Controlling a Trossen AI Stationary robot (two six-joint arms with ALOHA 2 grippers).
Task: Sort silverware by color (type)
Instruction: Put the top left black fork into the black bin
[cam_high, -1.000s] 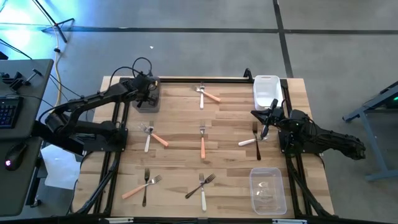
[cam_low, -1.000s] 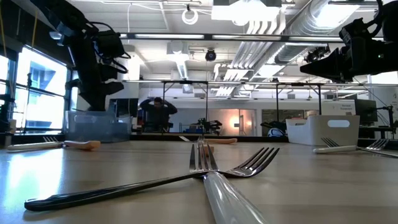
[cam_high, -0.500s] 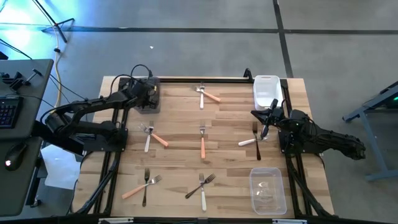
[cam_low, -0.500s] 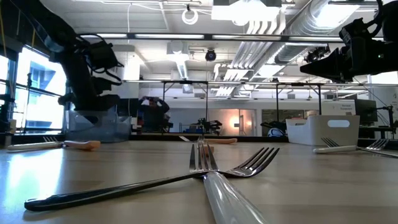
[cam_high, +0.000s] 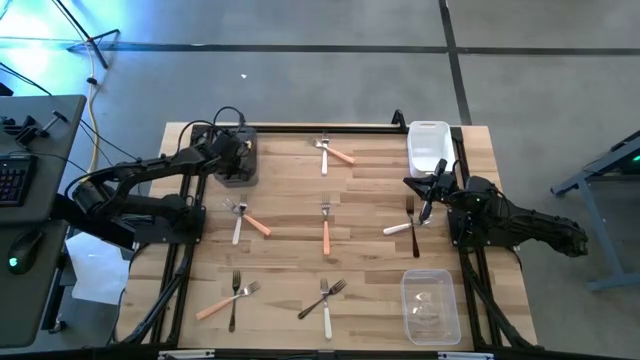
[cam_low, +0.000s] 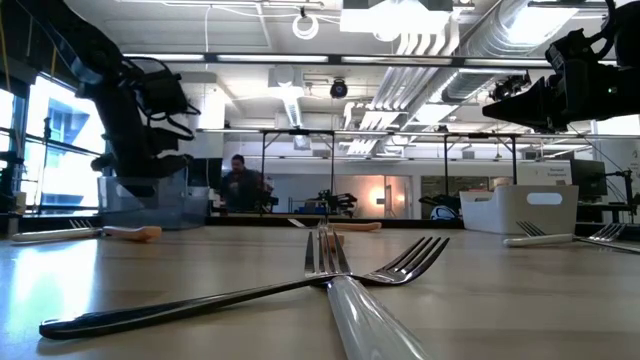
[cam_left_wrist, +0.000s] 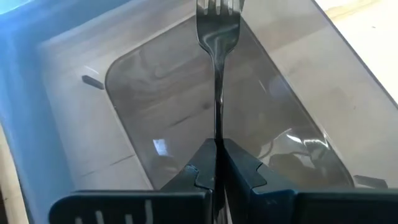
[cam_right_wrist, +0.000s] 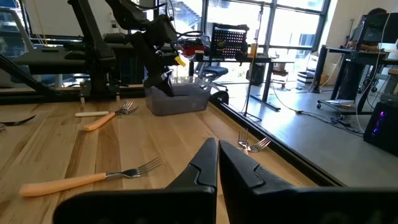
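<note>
- At the table's near edge, low view, a dark fork (cam_low: 180, 308) and a white fork (cam_low: 375, 320) lie crossed; more forks lie across the table (cam_high: 370, 300), not sorted.
- At the right side, the right gripper (cam_high: 428, 205) waits with fingers pressed together, holding nothing, above a dark fork and a white fork (cam_high: 400, 228).
- At the far left corner, the left gripper (cam_left_wrist: 217, 163) pinches the black fork (cam_left_wrist: 217, 59) by its thin handle, tines pointing into the grey bin (cam_left_wrist: 74, 118).
- Risk, I think: the grip is narrow, so the fork can swing or slide, hit the bin wall and fall outside.
</note>
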